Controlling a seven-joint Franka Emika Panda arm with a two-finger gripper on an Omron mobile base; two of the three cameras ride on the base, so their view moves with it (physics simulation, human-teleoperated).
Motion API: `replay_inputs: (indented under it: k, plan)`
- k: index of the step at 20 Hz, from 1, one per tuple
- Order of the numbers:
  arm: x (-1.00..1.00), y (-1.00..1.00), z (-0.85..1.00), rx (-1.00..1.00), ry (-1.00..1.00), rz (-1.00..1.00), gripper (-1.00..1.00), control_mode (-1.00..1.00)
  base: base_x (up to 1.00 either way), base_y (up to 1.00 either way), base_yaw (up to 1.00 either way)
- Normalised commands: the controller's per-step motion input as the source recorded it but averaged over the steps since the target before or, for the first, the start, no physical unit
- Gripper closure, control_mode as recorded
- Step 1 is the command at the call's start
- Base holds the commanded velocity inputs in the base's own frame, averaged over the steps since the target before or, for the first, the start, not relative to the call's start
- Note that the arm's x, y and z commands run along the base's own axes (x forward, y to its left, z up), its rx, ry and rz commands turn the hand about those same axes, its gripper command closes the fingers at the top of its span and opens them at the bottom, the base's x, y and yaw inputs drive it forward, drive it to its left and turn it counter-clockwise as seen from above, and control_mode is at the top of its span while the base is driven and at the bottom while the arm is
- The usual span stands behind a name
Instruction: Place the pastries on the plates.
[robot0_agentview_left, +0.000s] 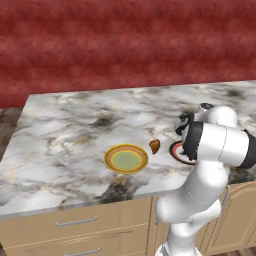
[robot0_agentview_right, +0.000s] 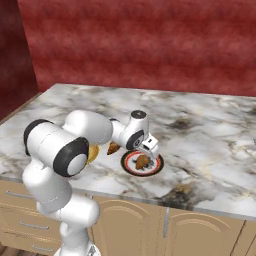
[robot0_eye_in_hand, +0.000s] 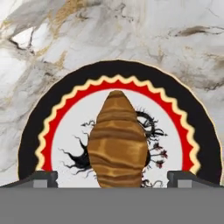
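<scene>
One golden-brown pastry (robot0_eye_in_hand: 117, 142) lies in the middle of the red-rimmed white plate (robot0_eye_in_hand: 57, 118) with black markings. My gripper (robot0_eye_in_hand: 113, 178) hangs just above it, open, its fingertips (robot0_eye_in_hand: 43, 178) well apart on either side of the pastry without touching it. From the right base view the same pastry (robot0_agentview_right: 142, 161) rests on that plate (robot0_agentview_right: 128, 163) under my gripper (robot0_agentview_right: 149, 150). The second pastry (robot0_agentview_left: 155, 146) sits on the bare counter between the two plates. The yellow-orange plate with green centre (robot0_agentview_left: 126, 159) holds nothing. My arm hides most of the red plate (robot0_agentview_left: 176, 151) in the left base view.
The marble counter (robot0_agentview_left: 75, 130) runs wide to the left and back, with a red wall behind. Its front edge lies close to both plates, above wooden cabinet doors and drawers (robot0_agentview_left: 75, 222).
</scene>
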Motion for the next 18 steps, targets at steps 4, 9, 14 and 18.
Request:
replay_inputs:
  k: [4,9,14,18]
  plan:
    - [0.0,0.0,0.45,0.0,-0.09,0.16,-1.0,-1.0,0.0,0.0,0.0]
    - [0.03,0.15,0.14,0.0,-0.01,0.16,-1.0,-1.0,0.0,0.0,0.0]
    - [0.18,0.34,0.0,0.0,0.0,0.13,-1.0,-1.0,0.0,0.0,0.0]
    - [0.16,0.42,0.0,-0.01,0.0,0.09,-1.0,-1.0,0.0,0.0,0.0]
